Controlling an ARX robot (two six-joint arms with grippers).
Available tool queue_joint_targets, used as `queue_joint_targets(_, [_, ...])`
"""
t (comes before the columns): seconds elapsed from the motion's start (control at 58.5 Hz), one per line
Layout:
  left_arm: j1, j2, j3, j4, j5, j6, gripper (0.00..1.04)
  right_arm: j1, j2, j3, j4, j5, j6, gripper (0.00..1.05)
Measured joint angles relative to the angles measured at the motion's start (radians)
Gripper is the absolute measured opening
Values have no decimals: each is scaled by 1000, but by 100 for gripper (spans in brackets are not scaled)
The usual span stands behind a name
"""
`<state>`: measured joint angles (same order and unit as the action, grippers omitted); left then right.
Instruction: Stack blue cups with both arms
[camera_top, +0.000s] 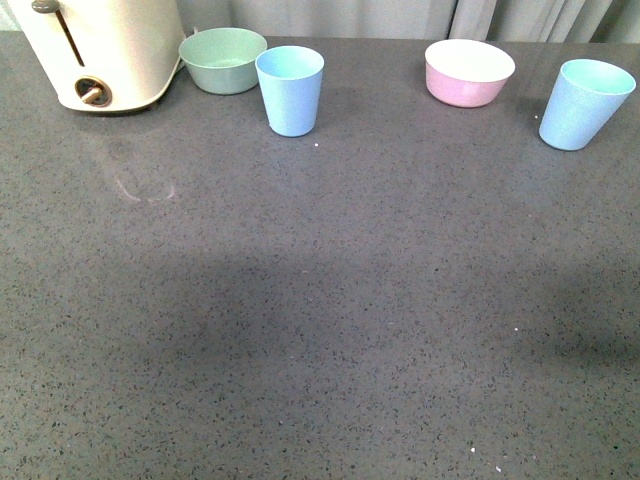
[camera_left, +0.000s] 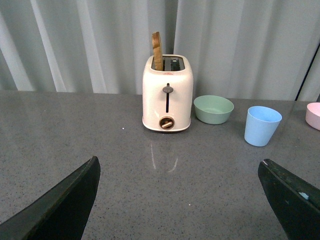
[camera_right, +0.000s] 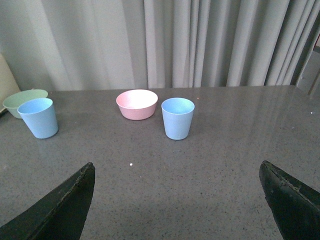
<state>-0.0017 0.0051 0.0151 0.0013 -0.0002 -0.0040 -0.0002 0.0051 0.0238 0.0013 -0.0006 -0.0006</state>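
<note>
Since both are spread wide and empty, the left pincer (camera_left: 177, 162) and right pincer (camera_right: 176, 165) look staged, each facing its own way: the toaster by the green bowl (camera_top: 222, 60), the right blue cup (camera_top: 583, 103) beside the pink bowl (camera_top: 468, 72), upright, well apart along the far edge of the table (camera_top: 320, 330). No writing is legible.

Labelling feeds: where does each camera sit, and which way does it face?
Front: robot's body, looking down over table at toaster, green bowl, left cup, pink bowl, right cup; no arm.
Left wrist: behind the left pincer, seen open, facing toaster.
Right wrist: behind the right pincer, seen open, facing pink bowl.
Shared: both wrist views see left cup.
</note>
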Motion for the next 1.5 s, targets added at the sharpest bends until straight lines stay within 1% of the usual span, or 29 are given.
queue_joint_targets(0.342, [0, 0, 0, 0, 0, 0, 96, 0, 0, 0, 0, 0, 0, 96])
queue_joint_targets(0.393, [-45, 115, 85, -220, -148, -104, 96, 0, 0, 0, 0, 0, 0, 96])
queue_joint_targets(0.41, [-61, 205, 142, -327, -207, -162, 96, 0, 0, 0, 0, 1, 0, 96])
queue_joint_targets(0.427, [-63, 261, 174, -381, -232, -191, 96, 0, 0, 0, 0, 0, 0, 96])
queue_joint_targets(0.462, [-63, 355, 212, -435, -241, -226, 96, 0, -1, 0, 0, -1, 0, 96])
queue_joint_targets(0.513, [-63, 431, 233, -426, -244, -251, 96, 0, 0, 0, 0, 0, 0, 96])
queue_joint_targets(0.615, [-64, 563, 267, -345, -232, -258, 96, 0, 0, 0, 0, 0, 0, 96])
queue_joint_targets(0.735, [-70, 845, 375, -146, -188, -258, 96, 0, 0, 0, 0, 0, 0, 96])
queue_joint_targets(0.803, [-80, 970, 437, -85, -186, -260, 96, 0, 0, 0, 0, 0, 0, 96])
queue_joint_targets(0.855, [-89, 1048, 482, -69, -173, -273, 96, 0, 0, 0, 0, 0, 0, 96])
queue_joint_targets(1.06, [-157, 1353, 723, -75, -185, -333, 96, 0, 0, 0, 0, 0, 0, 96])
queue_joint_targets(1.265, [-233, 1566, 945, -109, -203, -388, 96, 0, 0, 0, 0, 0, 0, 96])
queue_joint_targets(1.402, [-302, 1786, 1196, -202, -216, -454, 96, 0, 0, 0, 0, 0, 0, 96])
queue_joint_targets(1.504, [-329, 1902, 1335, -261, -218, -491, 96, 0, 0, 0, 0, 0, 0, 96])
